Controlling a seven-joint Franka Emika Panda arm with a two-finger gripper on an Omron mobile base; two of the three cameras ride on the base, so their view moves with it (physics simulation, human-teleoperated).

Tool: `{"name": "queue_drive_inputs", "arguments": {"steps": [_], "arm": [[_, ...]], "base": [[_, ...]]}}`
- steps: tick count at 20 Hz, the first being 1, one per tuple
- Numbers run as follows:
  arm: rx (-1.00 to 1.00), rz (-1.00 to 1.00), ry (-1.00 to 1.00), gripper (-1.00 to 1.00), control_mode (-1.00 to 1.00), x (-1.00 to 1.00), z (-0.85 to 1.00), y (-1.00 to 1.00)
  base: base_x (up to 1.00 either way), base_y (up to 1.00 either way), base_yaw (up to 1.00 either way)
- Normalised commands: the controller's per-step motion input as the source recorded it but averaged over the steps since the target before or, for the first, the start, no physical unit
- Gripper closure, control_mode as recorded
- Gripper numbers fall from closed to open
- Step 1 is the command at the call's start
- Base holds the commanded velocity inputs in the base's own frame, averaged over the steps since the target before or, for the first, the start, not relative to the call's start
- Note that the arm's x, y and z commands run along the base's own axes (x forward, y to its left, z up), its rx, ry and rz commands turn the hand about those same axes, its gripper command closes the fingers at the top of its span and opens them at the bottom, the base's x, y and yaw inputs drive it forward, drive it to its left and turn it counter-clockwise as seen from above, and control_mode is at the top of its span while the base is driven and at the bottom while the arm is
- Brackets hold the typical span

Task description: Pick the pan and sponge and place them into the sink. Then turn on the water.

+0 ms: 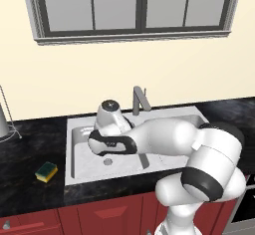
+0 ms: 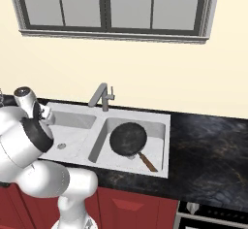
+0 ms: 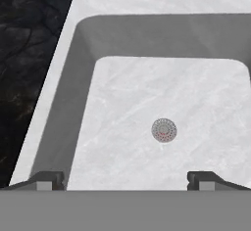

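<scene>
The black pan (image 2: 128, 139) lies tilted in the right basin of the sink (image 2: 160, 119), its long handle pointing toward the front edge. On the black counter left of the sink (image 1: 69, 129) rests the green-and-yellow sponge (image 1: 46, 172). My gripper (image 3: 126, 181) hangs open over the left basin, looking down at its round drain (image 3: 163, 129), with nothing between the fingertips (image 3: 49, 180). The sponge lies off to the hand's left, apart from it. No water is in view at the grey faucet (image 1: 139, 99).
A window spans the wall behind the faucet (image 2: 100, 96). Black counter (image 2: 208, 145) stretches right of the sink, above red cabinet fronts (image 1: 99, 214). A metal object (image 1: 3, 124) stands at the counter's far left edge.
</scene>
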Motion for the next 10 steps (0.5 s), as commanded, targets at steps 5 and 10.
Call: {"name": "queue_drive_inputs", "arguments": {"steps": [5, 10], "arm": [[0.01, -0.08, 0.00, -1.00, -1.00, -0.25, 0.00, 0.42], [0.04, -0.16, 0.00, -1.00, -1.00, -0.09, 0.00, 0.26]], "base": [[0.00, 0.00, 0.00], [0.00, 0.00, 0.00]]}}
